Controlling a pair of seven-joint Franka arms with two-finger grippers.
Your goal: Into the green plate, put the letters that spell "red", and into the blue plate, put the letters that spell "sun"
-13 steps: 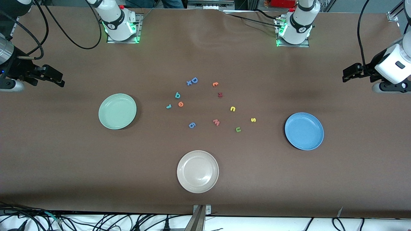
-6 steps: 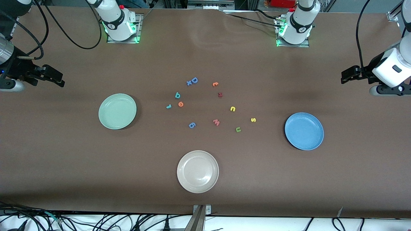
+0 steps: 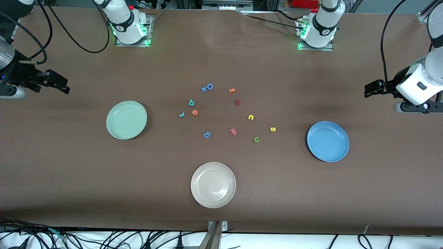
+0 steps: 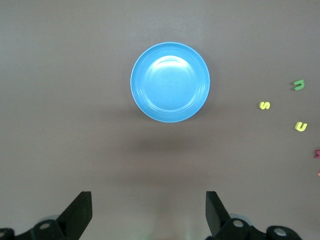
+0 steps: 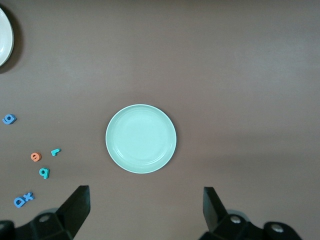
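Observation:
The teal "r", orange "e" and teal "d" lie mid-table, toward the empty green plate. Yellow "n", yellow "s" and green "u" lie toward the empty blue plate. My left gripper hangs open and empty over bare table at its own end, with the blue plate ahead of it. My right gripper waits open and empty at its end, facing the green plate.
A beige plate sits nearest the front camera. Other letters lie among the task ones: a blue "D", an orange letter, a dark red letter, a pink "w" and a blue letter.
My left gripper has shifted a little toward the blue plate. The right arm, the letters and the plates have not moved.

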